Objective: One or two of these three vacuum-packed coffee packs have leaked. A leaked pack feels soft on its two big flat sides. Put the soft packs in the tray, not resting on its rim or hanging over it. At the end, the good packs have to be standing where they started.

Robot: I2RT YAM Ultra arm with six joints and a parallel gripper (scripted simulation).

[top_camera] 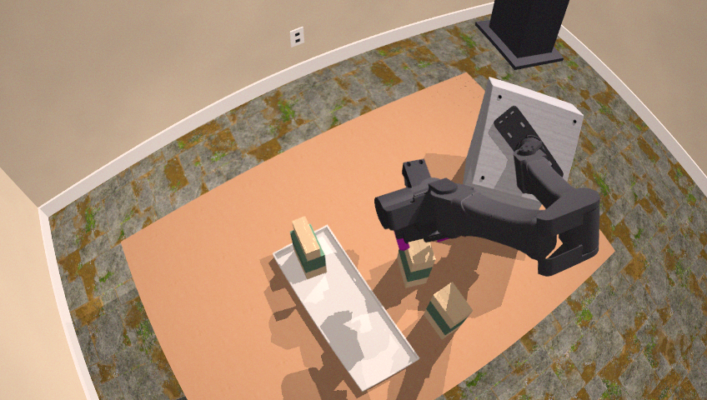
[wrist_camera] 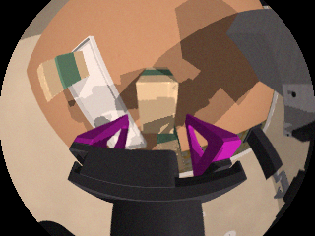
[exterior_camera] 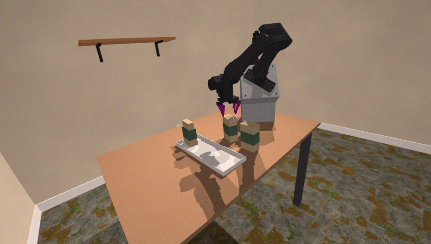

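One tan coffee pack with a green band (top_camera: 308, 247) (exterior_camera: 189, 133) (wrist_camera: 64, 71) stands upright in the far end of the white tray (top_camera: 347, 337) (exterior_camera: 208, 164) (wrist_camera: 98, 64). A second pack (top_camera: 416, 265) (exterior_camera: 230, 129) (wrist_camera: 157, 98) stands on the table beside the tray, near the robot base. A third pack (top_camera: 448, 309) (exterior_camera: 250, 137) (wrist_camera: 168, 137) stands near the table's front edge; in the wrist view it is partly hidden behind the second. My gripper (exterior_camera: 229, 115) (wrist_camera: 157, 118) is open and empty, its magenta fingers just above the second pack's top. Softness cannot be seen.
The grey robot base (top_camera: 535, 118) (exterior_camera: 258, 105) stands at the table's back right. The third pack is close beside the second one. The tray's low rim runs past both. A wooden shelf (exterior_camera: 126, 41) is on the wall, away from the arm.
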